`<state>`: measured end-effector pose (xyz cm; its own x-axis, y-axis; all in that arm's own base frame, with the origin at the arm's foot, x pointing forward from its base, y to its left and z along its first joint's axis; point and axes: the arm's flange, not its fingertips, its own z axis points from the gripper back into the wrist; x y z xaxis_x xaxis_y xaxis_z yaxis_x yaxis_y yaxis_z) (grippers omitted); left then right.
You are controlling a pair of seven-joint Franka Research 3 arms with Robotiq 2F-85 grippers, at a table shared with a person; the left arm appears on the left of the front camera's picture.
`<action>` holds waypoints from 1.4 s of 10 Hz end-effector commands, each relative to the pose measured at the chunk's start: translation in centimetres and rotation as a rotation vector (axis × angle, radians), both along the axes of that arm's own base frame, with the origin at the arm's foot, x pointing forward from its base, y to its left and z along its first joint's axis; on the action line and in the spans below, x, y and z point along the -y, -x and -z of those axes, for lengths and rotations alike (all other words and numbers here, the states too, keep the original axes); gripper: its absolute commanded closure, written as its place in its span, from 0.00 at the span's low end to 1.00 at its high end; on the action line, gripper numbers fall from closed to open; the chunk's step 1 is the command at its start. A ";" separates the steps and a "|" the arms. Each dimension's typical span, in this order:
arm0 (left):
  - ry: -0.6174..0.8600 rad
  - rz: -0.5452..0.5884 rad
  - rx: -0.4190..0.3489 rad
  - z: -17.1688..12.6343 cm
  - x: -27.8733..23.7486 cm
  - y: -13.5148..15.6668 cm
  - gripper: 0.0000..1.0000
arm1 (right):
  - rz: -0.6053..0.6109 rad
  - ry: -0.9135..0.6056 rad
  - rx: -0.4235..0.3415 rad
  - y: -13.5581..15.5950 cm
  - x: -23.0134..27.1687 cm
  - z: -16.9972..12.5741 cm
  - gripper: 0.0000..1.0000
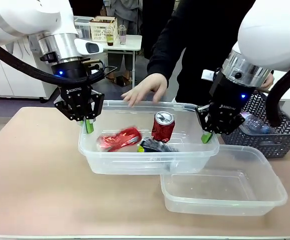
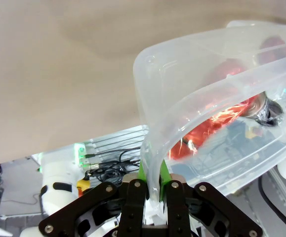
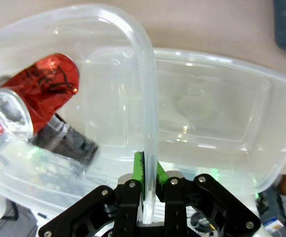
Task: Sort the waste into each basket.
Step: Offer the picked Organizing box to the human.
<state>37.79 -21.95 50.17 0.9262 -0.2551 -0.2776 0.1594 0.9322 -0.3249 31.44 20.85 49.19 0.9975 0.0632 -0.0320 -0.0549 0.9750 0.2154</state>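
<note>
Tub (image 1: pixel 115 165) held at opposite end rims; left tool (image 1: pixel 88 127), right tool (image 1: pixel 206 137) both clamped tight.

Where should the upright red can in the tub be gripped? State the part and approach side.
Take the upright red can by its upper side wall, coming down from above. It stands nearly upright, lid up; the walls of the tub block a sideways approach, and a dark container lies at its base.

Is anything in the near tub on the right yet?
No: the near tub holds nothing, while the red cans sit in the far tub.
</note>
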 end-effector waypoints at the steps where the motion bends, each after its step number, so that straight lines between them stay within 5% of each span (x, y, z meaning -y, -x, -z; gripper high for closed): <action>1: 0.011 0.008 -0.004 -0.5 -0.1 0.5 0.93 | -0.012 0.015 0.009 -0.6 0.1 -0.6 0.95; 8: 0.011 0.008 -0.004 -0.5 -0.1 0.5 0.93 | 0.000 0.000 0.000 0.0 0.0 0.0 0.95; 9: 0.000 0.000 0.000 0.0 0.0 0.0 0.93 | -0.032 0.015 -0.077 -2.0 -0.6 0.3 0.95; 12: -0.083 -0.055 0.014 -1.2 2.9 -7.3 0.93 | -0.176 0.059 -0.172 -11.0 -1.2 0.3 0.95; 14: -0.108 -0.119 -0.082 -0.1 4.1 -11.2 0.93 | -0.195 0.059 -0.182 -14.4 -1.4 0.9 0.95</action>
<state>47.07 -24.12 49.25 0.9364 -0.1400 -0.3217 0.0640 0.9697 -0.2357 44.68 21.22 46.88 0.9633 0.1743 -0.2040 -0.1425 0.9765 0.1615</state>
